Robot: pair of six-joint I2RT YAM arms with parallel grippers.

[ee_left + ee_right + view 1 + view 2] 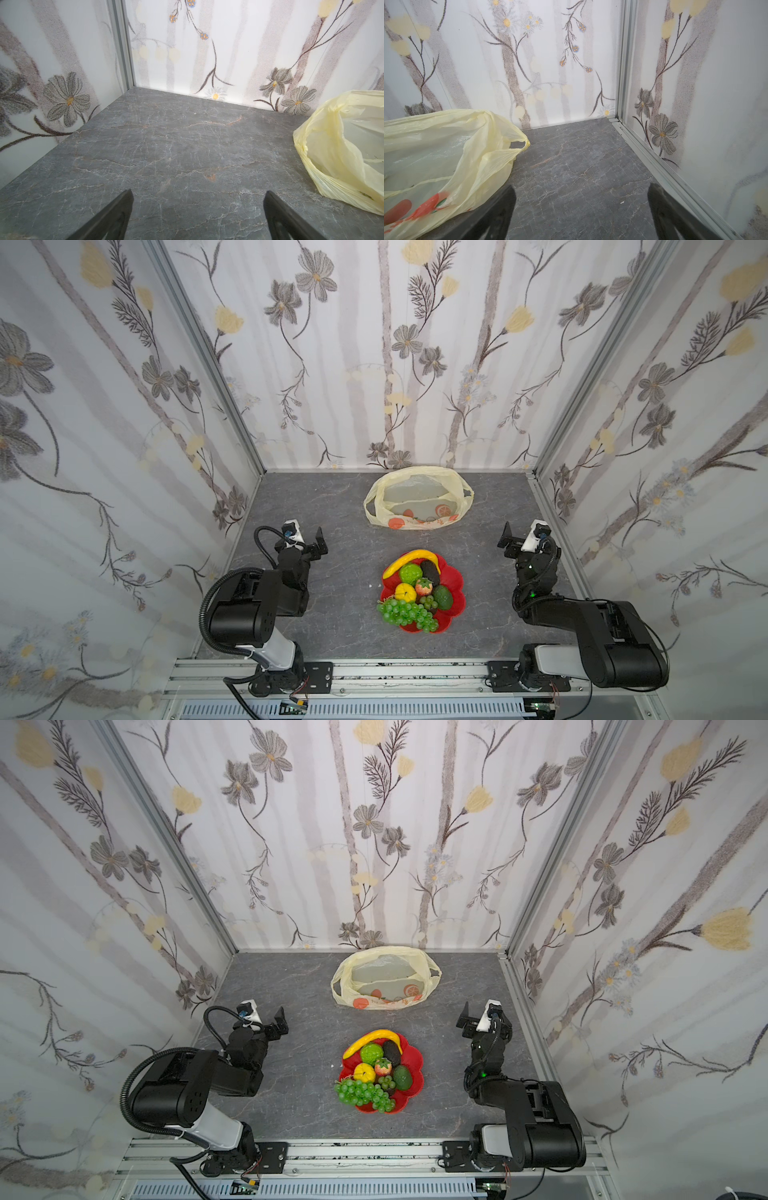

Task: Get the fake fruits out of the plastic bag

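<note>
— While the left gripper [198, 195] and the right gripper [582, 189] are being held wide open with nothing gripped, where is the plastic bag [417, 497] lying?
— It is being shown slumped near the back wall [374, 364], mouth gaping, ahead of both grippers and between them, apart from either.
— And the fake fruits [424, 587]?
— They are being shown piled in the red dish [453, 580], in front of the bag, between the two arms, with the grapes [399, 612] hanging over its rim.

No legible text or numbers, faint print line on plastic bag [419, 524] too small to read
</note>
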